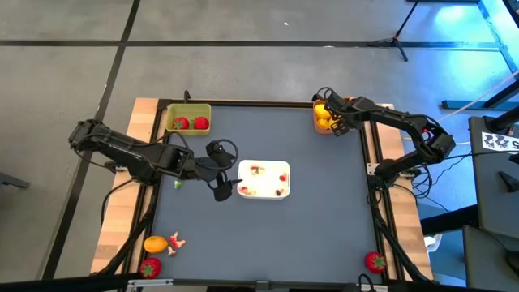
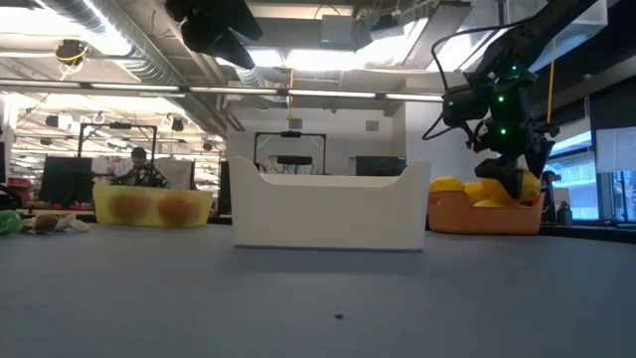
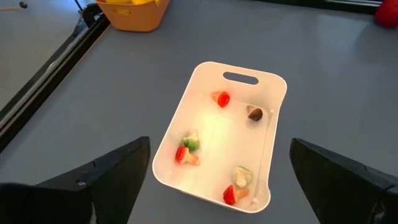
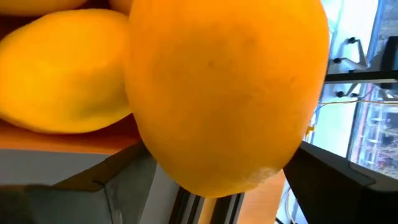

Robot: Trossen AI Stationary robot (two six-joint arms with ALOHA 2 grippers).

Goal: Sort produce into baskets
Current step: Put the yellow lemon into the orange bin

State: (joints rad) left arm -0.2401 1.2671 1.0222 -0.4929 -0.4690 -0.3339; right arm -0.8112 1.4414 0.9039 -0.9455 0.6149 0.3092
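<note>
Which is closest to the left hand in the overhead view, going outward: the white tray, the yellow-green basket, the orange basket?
From the left hand:
1. White tray, just to its right.
2. Yellow-green basket, far-left corner.
3. Orange basket, far-right corner, under the right hand.

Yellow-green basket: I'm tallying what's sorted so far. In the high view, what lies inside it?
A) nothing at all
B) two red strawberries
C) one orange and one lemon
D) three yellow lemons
B: the high view shows two red strawberries side by side in the yellow-green basket at the table's far left; the yellow fruits sit in the orange basket at the far right.
</note>
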